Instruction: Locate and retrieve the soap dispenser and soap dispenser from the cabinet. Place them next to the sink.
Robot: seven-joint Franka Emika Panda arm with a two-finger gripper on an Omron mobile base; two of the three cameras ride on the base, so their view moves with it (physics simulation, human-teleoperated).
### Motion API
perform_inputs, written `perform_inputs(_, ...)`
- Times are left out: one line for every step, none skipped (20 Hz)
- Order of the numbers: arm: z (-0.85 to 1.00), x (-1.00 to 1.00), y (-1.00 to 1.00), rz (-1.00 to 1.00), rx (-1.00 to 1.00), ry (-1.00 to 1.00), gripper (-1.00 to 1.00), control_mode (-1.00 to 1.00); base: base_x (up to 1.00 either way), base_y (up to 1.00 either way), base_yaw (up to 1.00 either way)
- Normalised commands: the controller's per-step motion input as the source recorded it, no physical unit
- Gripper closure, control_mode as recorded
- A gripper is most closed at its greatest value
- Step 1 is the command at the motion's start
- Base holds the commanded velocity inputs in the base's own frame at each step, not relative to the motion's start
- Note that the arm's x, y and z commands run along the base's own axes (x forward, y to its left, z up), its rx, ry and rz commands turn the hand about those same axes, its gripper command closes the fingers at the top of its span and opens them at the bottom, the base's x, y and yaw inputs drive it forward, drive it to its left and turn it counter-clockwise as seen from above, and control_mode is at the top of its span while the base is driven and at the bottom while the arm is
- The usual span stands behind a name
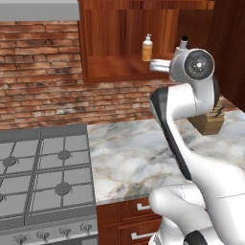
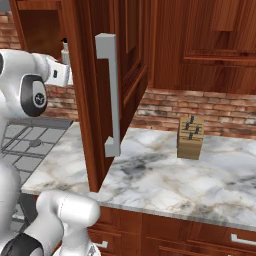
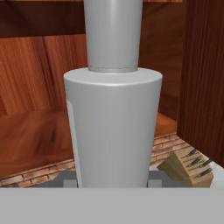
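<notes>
In the hand view the grey bottle (image 3: 113, 127) stands dead centre and very close, upright, its wide body below and a narrower neck running off the top edge. The tool (image 3: 113, 179) is clamped on its lower body; the two fingertips (image 3: 68, 178) show at either side of the bottle's base, touching it. Behind it lie the cabinet's (image 3: 39, 135) wooden shelf and back wall, and at lower right a knife block (image 3: 187, 168) sits on the counter below.

In the left base view the arm reaches up to the right of centre, into the open cabinet (image 1: 115, 67) at the top. The orange bottle (image 1: 147, 48) stands upright on the shelf just left of the hand. The grey bottle's black top (image 1: 183, 40) peeks above the wrist. Below lie the marble counter (image 1: 129, 153), the knife block (image 1: 208, 119) at right and a gas hob (image 1: 43, 177) at lower left.

In the right base view a cabinet door (image 2: 105, 90) with a silver handle fills the middle; the knife block (image 2: 190, 137) stands on the counter (image 2: 165, 180) at right.
</notes>
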Motion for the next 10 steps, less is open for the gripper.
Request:
perform_inputs(-0.1,-0.87,0.0,0.02,0.0,0.0,1.0,-1.0,0.0,0.0,0.0)
perform_inputs(-0.11,-0.85,0.0,0.04,0.0,0.0,1.0,-1.0,0.0,0.0,0.0)
perform_inputs(-0.12,-0.9,0.0,0.07,0.0,0.0,1.0,-1.0,0.0,0.0,0.0)
perform_inputs(-0.13,-0.95,0.0,0.06,0.0,0.0,1.0,-1.0,0.0,0.0,0.0)
perform_inputs(-0.13,-0.96,0.0,0.06,0.0,0.0,1.0,-1.0,0.0,0.0,0.0)
perform_inputs(-0.13,-0.96,0.0,0.06,0.0,0.0,1.0,-1.0,0.0,0.0,0.0)
perform_inputs(-0.1,-0.93,0.0,0.06,0.0,0.0,1.0,-1.0,0.0,0.0,0.0)
perform_inputs(-0.1,-0.91,0.0,0.06,0.0,0.0,1.0,-1.0,0.0,0.0,0.0)
perform_inputs(-0.09,-0.88,0.0,0.08,0.0,0.0,1.0,-1.0,0.0,0.0,0.0)
perform_inputs(-0.07,-0.85,0.0,0.09,0.0,0.03,1.0,-1.0,0.0,0.0,0.0)
